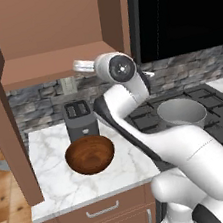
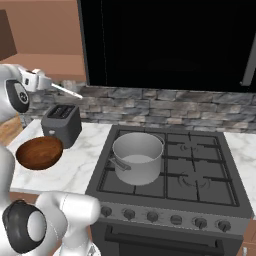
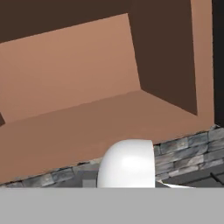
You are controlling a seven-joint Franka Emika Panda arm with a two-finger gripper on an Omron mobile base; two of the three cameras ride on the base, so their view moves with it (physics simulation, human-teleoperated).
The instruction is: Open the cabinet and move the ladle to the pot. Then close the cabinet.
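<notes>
While the reddish-brown wooden wall cabinet (image 1: 47, 42) stands open, the fingers (image 2: 44, 82) pinch the slim silver ladle (image 2: 67, 90), its long axis slanting right and downward toward the wide silver-grey metal pot (image 2: 138, 157) on the stove.

I see the bowl (image 1: 90, 154) on the table (image 1: 53, 183) before the toaster (image 1: 80, 119). The pot (image 2: 137, 158) sits on the stove (image 2: 200, 175), right of both. The open cabinet (image 1: 47, 37) hangs above the table, its door (image 1: 4, 124) at left.
</notes>
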